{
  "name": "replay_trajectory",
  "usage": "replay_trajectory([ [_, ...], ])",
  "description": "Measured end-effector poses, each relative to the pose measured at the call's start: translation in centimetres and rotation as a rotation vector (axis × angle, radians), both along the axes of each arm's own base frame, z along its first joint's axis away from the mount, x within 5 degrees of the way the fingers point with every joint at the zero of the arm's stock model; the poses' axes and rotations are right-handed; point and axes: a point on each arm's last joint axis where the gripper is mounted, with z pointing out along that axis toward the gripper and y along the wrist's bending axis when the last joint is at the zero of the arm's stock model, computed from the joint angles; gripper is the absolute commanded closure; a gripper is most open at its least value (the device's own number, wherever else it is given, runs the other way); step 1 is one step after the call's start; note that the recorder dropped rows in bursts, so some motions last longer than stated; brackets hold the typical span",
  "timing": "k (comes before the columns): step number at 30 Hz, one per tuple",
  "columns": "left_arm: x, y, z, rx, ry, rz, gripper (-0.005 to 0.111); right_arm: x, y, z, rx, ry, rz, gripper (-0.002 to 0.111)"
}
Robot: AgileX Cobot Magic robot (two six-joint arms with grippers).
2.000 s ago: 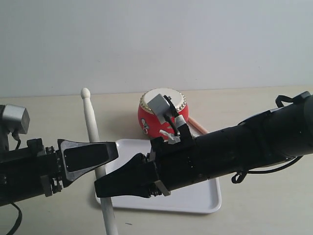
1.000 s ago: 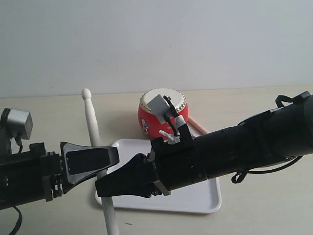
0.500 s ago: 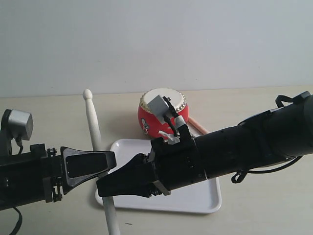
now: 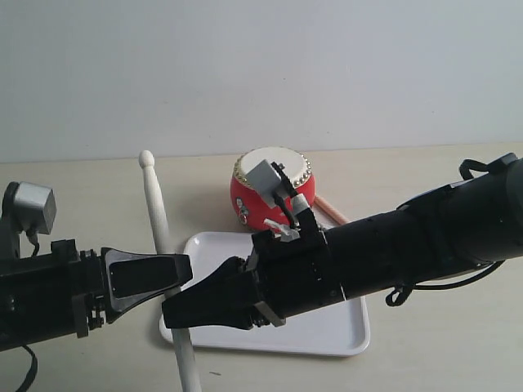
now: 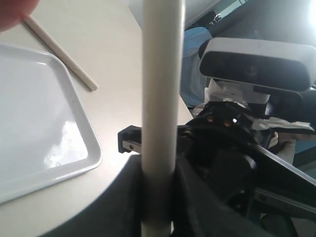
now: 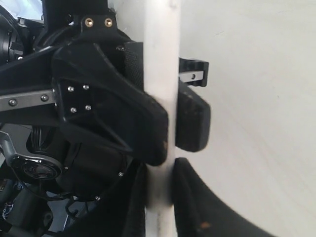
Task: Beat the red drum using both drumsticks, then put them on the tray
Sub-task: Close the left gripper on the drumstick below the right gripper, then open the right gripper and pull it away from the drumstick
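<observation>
The red drum [image 4: 252, 194], a small glossy barrel with a flat cream skin and a ring of brass studs round its top edge, stands on the pale matte tabletop [image 4: 425, 343] at the far side, just beyond the far rim of the white plastic tray [image 4: 339, 327]. The tray is flat and smooth with rounded corners and a low raised lip. Its surface shines in the left wrist view [image 5: 34, 128], and much of it is hidden under the right arm.

One thick pale wooden drumstick [image 4: 155, 208], round in section with a small bulbous tip, runs from the far left down past the tray's left edge to the near edge of the scene. The left gripper [image 4: 181, 273] has its black fingers pressed against both sides of this shaft, as the right wrist view shows [image 6: 170, 133]. The right gripper [image 4: 172, 314] clamps the same stick just nearer [image 6: 159, 187], so the two claws sit almost touching. The shaft looks smooth and even [image 5: 162, 89].

A second, thinner drumstick [image 4: 330, 210] lies flat on the table to the right of the drum, just off the tray's far right corner [image 5: 61, 49], touched by neither claw.

Bare table lies open to the far left and along the right side
</observation>
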Motion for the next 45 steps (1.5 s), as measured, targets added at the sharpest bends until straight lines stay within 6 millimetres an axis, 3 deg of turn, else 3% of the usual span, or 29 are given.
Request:
replay_trajectory([
  [15, 0.2, 0.0, 0.7, -0.084, -0.009, 0.022, 0.107, 0.0, 0.0, 0.1, 0.001, 0.062, -0.022, 0.051],
  [28, 0.1, -0.1, 0.7, -0.093, 0.015, 0.008, 0.107, -0.1, 0.1, 0.3, 0.020, 0.099, -0.012, 0.044],
  [34, 0.2, 0.1, 0.7, -0.096, 0.022, 0.016, 0.107, -0.4, -0.1, 1.8, 0.041, 0.072, -0.011, 0.043],
  [45, 1.7, 4.5, 0.3, -0.082, 0.089, 0.141, 0.107, -0.2, -1.9, 4.0, -0.083, 0.038, -0.103, 0.043],
])
